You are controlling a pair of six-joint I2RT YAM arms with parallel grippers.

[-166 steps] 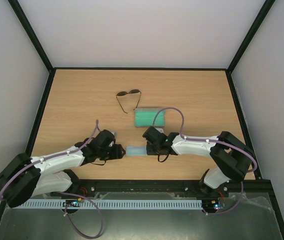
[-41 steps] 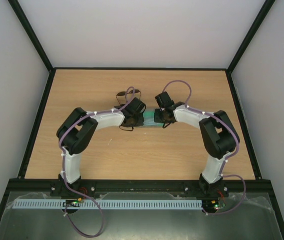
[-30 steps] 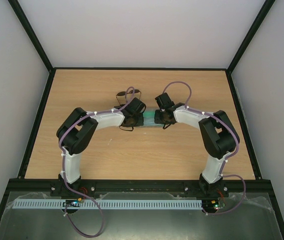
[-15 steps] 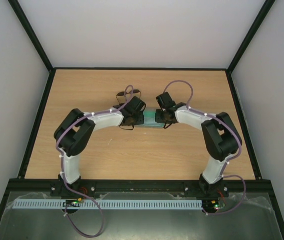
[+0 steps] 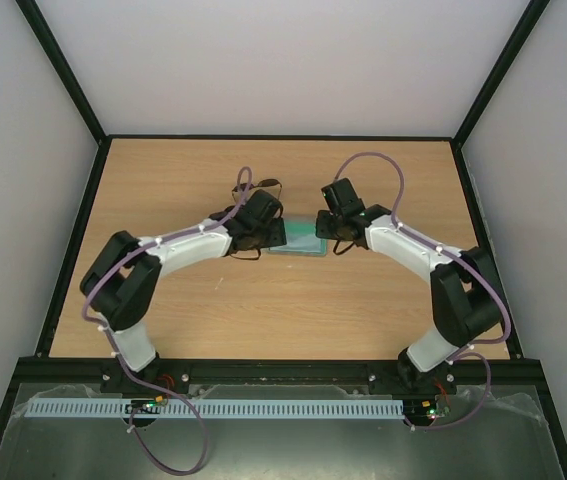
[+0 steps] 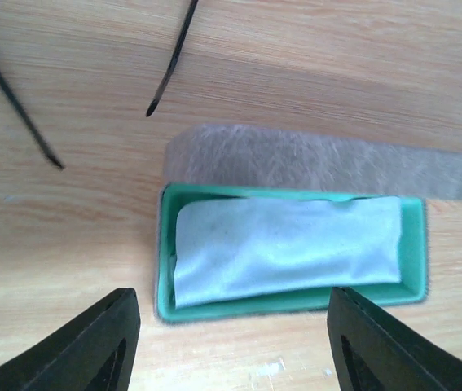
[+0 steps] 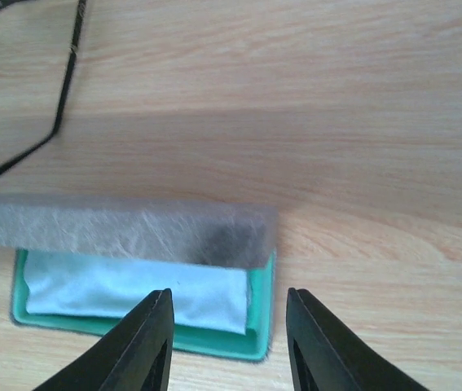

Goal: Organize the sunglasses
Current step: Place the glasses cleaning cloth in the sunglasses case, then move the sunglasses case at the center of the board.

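Cloth (image 6: 288, 248) now in the case, sunglasses still outside

Fingers on both sides stand wide apart and hold nothing. The left gripper (image 6: 229, 297) and the right gripper (image 7: 229, 295) hover over the open case (image 5: 298, 243), and each wrist view shows its own dark fingers at the bottom edge with the case between them. A few seconds ago both arms were low at the near edge of the table (image 5: 163, 190) with the cloth between them, and the case was bare inside. Now the cloth lies folded in it and the arms have let go. That step looks finished, and the glasses are probably next.

The case is a shallow rectangle with rounded corners and a bright green lining. The cloth is pale blue, soft and creased. The lid (image 7: 125, 228) is grey and fuzzy like felt, raised along the long side that faces the glasses. The table is light wood grain.

Beyond the case, the sunglasses (image 5: 261, 186) lie on the wood in the upper middle of the top view, partly hidden by the left wrist. Their thin dark temple arms (image 6: 173, 61) are splayed open, with the tips near the lid but apart from it.
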